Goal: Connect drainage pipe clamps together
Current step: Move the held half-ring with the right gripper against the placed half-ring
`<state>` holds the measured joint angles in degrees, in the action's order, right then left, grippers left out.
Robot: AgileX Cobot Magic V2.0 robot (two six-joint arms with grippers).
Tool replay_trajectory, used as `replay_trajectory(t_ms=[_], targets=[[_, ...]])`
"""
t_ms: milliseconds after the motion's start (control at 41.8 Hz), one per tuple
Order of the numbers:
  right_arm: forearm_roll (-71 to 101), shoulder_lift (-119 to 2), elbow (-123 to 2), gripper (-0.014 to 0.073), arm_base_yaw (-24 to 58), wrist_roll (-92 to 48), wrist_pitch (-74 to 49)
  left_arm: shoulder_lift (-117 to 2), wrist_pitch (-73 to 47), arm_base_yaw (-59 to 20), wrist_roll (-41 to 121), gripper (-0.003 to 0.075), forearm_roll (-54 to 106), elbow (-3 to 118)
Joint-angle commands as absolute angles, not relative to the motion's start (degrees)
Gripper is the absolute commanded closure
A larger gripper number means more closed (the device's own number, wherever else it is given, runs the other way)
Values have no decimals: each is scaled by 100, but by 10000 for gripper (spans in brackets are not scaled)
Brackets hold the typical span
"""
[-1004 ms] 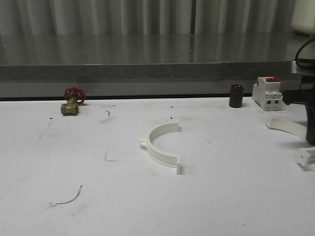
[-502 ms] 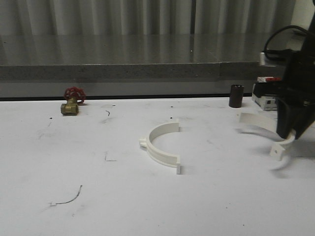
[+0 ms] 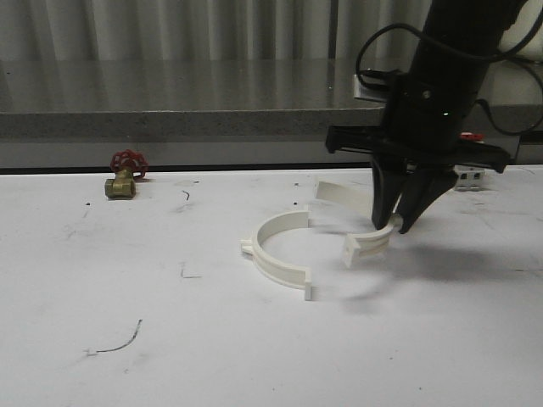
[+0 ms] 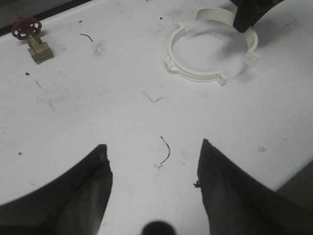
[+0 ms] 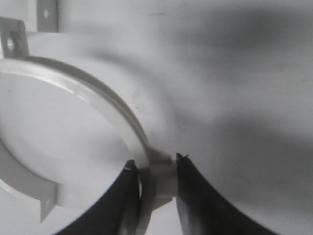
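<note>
One white drainage pipe clamp [image 3: 273, 255] lies flat mid-table with its open side to the right. My right gripper [image 3: 397, 222] is shut on the middle tab of the second clamp [image 3: 366, 243] and holds it just above the table, its open side facing the lying one. The two halves sit close, almost forming a ring, with a small gap at the ends. In the right wrist view the fingers [image 5: 155, 169] pinch the tab of the held arc [image 5: 110, 105]. The left wrist view shows my left gripper [image 4: 152, 154] open over bare table, well short of the lying clamp [image 4: 195, 75] and the held one [image 4: 215, 13].
A brass valve with a red handwheel [image 3: 124, 175] stands at the back left. A white breaker [image 3: 472, 175] peeks out behind the right arm. A grey ledge [image 3: 170, 124] runs along the back of the white table [image 3: 170, 356], which carries small pen marks.
My right arm has come in from the table's right edge, lifting the second clamp and carrying it left until it sits beside the lying clamp. The lying clamp has not moved.
</note>
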<state>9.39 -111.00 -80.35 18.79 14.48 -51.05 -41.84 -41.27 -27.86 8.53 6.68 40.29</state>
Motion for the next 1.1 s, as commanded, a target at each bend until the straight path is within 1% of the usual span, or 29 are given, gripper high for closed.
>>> replay_trajectory(t_ms=[0,191,502,1076], targets=[[902,-10932,-8198,420,2002,1790,-4898,-4162,-3741,-2777,850,332,755,4191],[465,-10978,-8198,417,2011,2545,-4832,-4162,-3741,-2777,850,332,755,4191],[573,-11026,-8198,417,2048,2637,-4584,-4162,-3741,-2777,850,332,755,4191],[776,-11333,-8198,417,2159,2679,-4540,-4162,-3741,-2777,850,332,755,4191]])
